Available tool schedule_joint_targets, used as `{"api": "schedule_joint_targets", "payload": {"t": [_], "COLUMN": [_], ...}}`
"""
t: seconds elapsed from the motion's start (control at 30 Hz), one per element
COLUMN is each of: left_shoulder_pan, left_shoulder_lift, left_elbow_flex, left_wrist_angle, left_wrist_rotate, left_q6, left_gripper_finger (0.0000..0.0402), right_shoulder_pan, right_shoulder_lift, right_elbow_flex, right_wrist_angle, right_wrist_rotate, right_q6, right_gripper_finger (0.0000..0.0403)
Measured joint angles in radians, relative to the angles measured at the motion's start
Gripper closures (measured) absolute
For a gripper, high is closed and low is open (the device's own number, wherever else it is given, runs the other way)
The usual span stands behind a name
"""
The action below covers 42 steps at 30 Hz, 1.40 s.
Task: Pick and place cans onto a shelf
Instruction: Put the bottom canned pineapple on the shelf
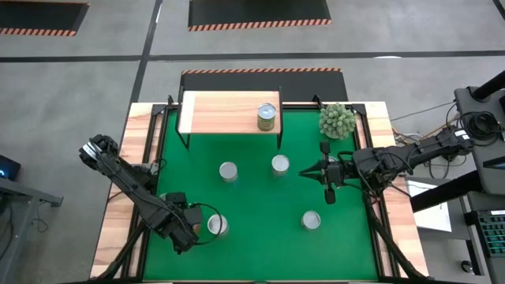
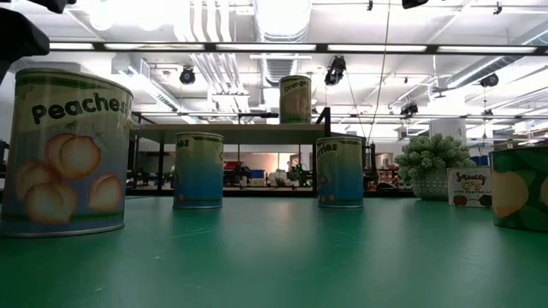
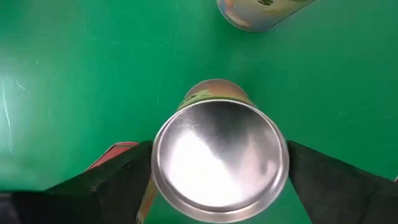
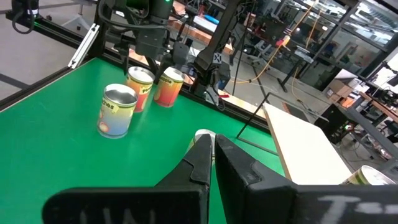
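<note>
A can with a red-orange label (image 1: 217, 226) stands upright on the green mat at the near left; its silvery top (image 3: 219, 158) fills the left wrist view. My left gripper (image 1: 207, 226) points down over it, one finger (image 3: 118, 183) on each side of the can. Another can (image 1: 267, 117) stands on the light-wood shelf (image 1: 225, 113) at the far edge. Five more cans (image 1: 228, 171) (image 1: 280, 165) (image 1: 311, 220) stand on the mat. My right gripper (image 1: 304, 173) hangs level above the mat's right half, shut and holding nothing. My left gripper has its fingers level with the can's top rim (image 3: 155, 155), coming from above and pointing down. The fingers stand right at the rim on both sides, but I cannot tell whether they touch it. The can stands upright on the mat.
A fuzzy pale-green ball plant (image 1: 338, 120) sits at the far right corner of the mat, next to the shelf. Wooden strips (image 1: 118, 205) border the mat. Open mat lies between the cans in the middle and along the near edge.
</note>
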<state>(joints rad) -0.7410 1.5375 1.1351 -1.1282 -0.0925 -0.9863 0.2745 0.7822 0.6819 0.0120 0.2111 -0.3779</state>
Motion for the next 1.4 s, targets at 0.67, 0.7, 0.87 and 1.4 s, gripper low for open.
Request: {"api": "schedule_joint_targets", "payload": {"t": [0.67, 0.7, 0.87, 1.4], "left_shoulder_pan": [0.063, 0.077, 0.177, 0.682], "left_shoulder_lift": [-0.001, -0.001, -0.002, -0.002], "left_elbow_flex": [0.351, 0.395, 0.592, 0.848], "left_wrist_angle": [-0.274, -0.306, -0.425, -0.377], "left_wrist_rotate": [-0.116, -0.157, -0.361, -0.517], "left_q6": [-0.017, -0.018, 0.021, 0.564], "left_gripper_finger": [0.0098, 0.0098, 0.0098, 0.0092], "right_shoulder_pan": [0.0, 0.0, 0.0, 0.0], "right_shoulder_lift": [0.0, 0.0, 0.0, -0.003], "right_elbow_flex": [0.0, 0.0, 0.0, 0.0], "right_wrist_angle": [0.0, 0.0, 0.0, -0.004], "right_wrist_rotate": [0.001, 0.001, 0.001, 0.0], "right_q6": [-0.005, -0.006, -0.007, -0.007], "right_gripper_finger": [0.0394, 0.0394, 0.0394, 0.0394]}}
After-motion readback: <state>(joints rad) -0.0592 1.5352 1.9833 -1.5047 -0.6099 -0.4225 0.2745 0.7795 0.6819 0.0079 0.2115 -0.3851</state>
